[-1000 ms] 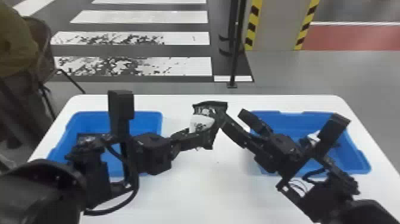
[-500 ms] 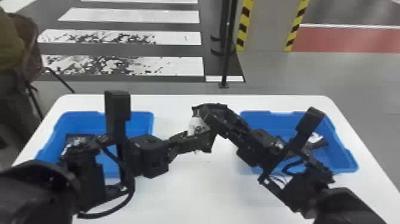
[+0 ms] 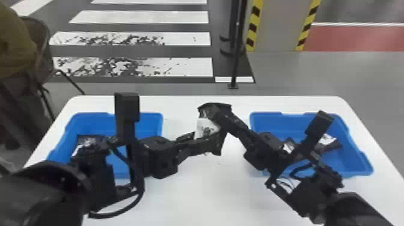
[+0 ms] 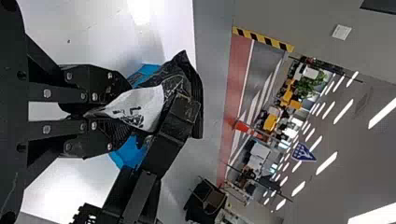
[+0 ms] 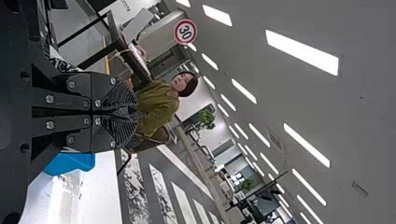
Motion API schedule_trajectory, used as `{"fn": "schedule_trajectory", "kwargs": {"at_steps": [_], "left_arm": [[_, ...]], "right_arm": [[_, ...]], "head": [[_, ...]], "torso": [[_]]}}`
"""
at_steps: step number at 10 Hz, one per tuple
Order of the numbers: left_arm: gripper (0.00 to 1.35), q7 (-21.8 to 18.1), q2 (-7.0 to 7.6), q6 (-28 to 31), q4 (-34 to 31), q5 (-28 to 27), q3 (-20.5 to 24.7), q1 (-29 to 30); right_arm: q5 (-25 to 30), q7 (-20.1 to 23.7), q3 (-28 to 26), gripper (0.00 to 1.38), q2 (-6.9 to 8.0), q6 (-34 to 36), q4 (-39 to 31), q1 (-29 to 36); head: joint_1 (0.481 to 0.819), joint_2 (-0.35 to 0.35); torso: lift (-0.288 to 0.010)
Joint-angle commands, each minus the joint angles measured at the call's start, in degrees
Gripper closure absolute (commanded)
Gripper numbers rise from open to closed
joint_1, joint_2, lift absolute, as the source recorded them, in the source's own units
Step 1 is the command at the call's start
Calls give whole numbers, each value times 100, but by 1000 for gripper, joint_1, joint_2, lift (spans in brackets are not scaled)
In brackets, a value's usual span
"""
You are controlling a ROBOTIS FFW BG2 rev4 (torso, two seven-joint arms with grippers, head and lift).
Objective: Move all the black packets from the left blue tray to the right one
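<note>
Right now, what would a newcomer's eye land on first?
Probably the black-and-white packet above the middle of the white table, pinched in the left end effector, with the right end effector up against it. Next, the bright blue left tray and right tray, each with dark packaging inside.

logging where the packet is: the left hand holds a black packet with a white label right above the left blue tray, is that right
Not quite: the packet isn't above the left blue tray. The head view shows it between that tray and the right one, above the white table. The rest holds: the left hand has the black packet with a white label.
</note>
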Motion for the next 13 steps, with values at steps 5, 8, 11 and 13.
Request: {"fn": "schedule_trajectory", "kwargs": {"at_steps": [5,8,11,13], "left_arm": [[142,106,-234,-1076,-464,180,1018,940],[147,212,-462,-879,-928,-48,2149,1643],[159,238,-533,-865,-999,-437,2651,1685],[162,300,-550,-682,-999,-688,2994,1713]], "right_arm": [[608,-37,-1090,1276,0,-274,393,-125],[1488,-152,-1867,1276,-62,-330,1771,-815],[1911,-354,-2027,507,-237,-639,2685,-1082],[2208,-1312,-2027,50,-88,-1244,1180,71]], "head": [[695,-22],[695,-50],[695,-52],[695,-55]], "torso": [[-140],[-140],[-140],[-140]]}}
